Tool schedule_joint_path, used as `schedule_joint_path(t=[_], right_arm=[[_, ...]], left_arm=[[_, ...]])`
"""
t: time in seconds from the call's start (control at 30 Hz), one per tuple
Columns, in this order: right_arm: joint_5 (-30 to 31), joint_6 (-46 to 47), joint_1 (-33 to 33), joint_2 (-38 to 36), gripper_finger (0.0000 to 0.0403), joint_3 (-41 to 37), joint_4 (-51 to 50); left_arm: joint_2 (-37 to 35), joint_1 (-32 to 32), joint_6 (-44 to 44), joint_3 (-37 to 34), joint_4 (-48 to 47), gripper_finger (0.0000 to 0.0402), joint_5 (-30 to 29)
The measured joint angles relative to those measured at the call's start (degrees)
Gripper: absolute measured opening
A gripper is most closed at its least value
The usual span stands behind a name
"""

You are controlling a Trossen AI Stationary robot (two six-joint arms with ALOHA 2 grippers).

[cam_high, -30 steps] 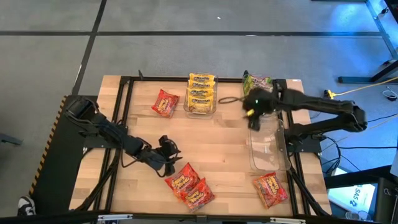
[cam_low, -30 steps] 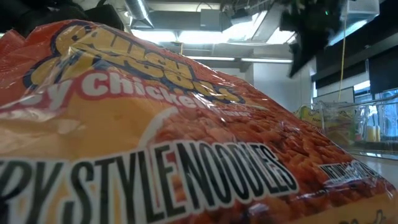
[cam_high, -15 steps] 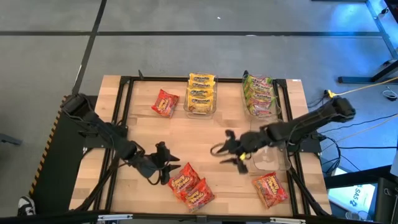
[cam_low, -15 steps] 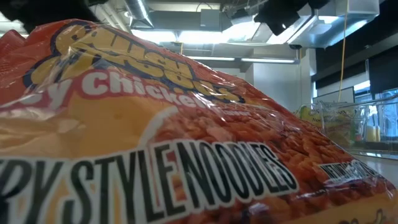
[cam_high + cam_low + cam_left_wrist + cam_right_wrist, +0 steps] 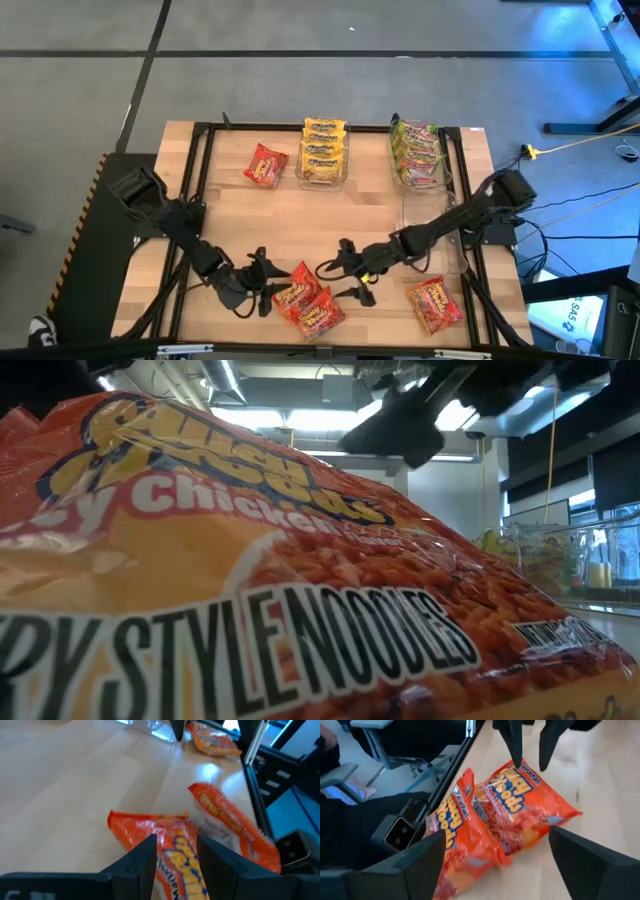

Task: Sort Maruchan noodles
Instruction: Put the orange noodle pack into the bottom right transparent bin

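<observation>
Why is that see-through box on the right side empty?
It is empty: the clear bin shows only table through it. Red packets lie outside on the table, not yet sorted.

A light wooden table [image 5: 330,225] with a black frame carries everything. Two red-orange noodle packets [image 5: 305,298] lie overlapping near its front edge, another [image 5: 434,304] sits at the front right corner, and one [image 5: 265,165] lies at the back. Two clear bins stand at the back, one [image 5: 323,152] with yellow packets, one [image 5: 418,154] with green.

wooden table [image 5: 370,205], clear bins [image 5: 430,235]
</observation>
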Motion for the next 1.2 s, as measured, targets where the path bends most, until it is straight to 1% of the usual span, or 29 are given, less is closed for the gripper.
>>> schedule_joint_path(t=[0.13,0.2,0.4,0.6,0.73,0.83,0.93,1.1,1.13,1.2], right_arm=[[-1.4,0.3,-0.2,5.2,0.0335,0.1,8.2],[-2.7,0.2,-0.2,7.8,0.0335,1.3,10.2],[-5.2,-0.3,-0.2,15.2,0.0318,8.2,9.2],[-10.3,-0.7,-0.2,18.9,0.0281,13.1,1.2],[-12.3,-1.3,-0.2,20.3,0.024,13.8,-1.5],[-12.5,-2.1,-0.2,20.2,0.0199,13.9,-1.7],[-12.8,-3.2,-0.1,20.2,0.0145,13.9,-1.8],[-12.8,-4.8,-0.1,20.1,0.0035,13.9,-2.2],[-12.8,-5.3,-0.1,20.0,0.002,13.9,-2.2],[-12.3,-6.3,0.1,19.5,0.0013,13.9,-2.8]], left_arm=[[2.9,-0.2,0.0,0.0,3.6,0.0133,0.0],[3.6,-0.1,0.0,0.0,3.9,0.0133,0.1],[3.8,0.0,0.4,0.0,4.0,0.0133,0.0],[3.8,-0.1,0.4,0.0,4.3,0.0133,1.0],[3.8,-0.1,0.5,0.0,4.3,0.0133,1.2],[3.8,0.0,0.5,0.0,4.3,0.0133,1.1],[3.8,0.0,0.5,0.0,4.3,0.0133,1.1],[3.8,0.0,0.5,0.0,4.2,0.0133,1.1],[3.8,0.0,0.5,0.0,4.2,0.0133,1.1],[3.8,0.0,0.5,0.0,4.2,0.0133,1.1]])
